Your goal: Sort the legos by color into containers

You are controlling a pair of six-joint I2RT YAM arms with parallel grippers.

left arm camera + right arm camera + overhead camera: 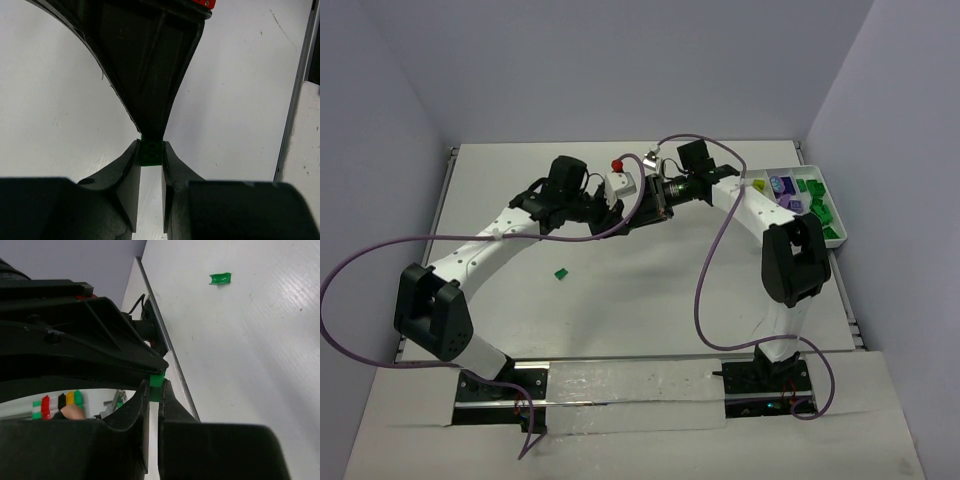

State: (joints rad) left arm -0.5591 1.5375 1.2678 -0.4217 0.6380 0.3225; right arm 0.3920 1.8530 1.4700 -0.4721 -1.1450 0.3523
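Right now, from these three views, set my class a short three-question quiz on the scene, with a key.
1. True or false: a loose green lego lies on the table, apart from both arms.
2. Multiple choice: in the top view, the white tray holding legos sits (A) at the table's far right, (B) between the arm bases, (C) at the far left.
3. Short answer: the left gripper and the right gripper meet on one small brick. What colour is it?

Key: 1 true; 2 A; 3 green.
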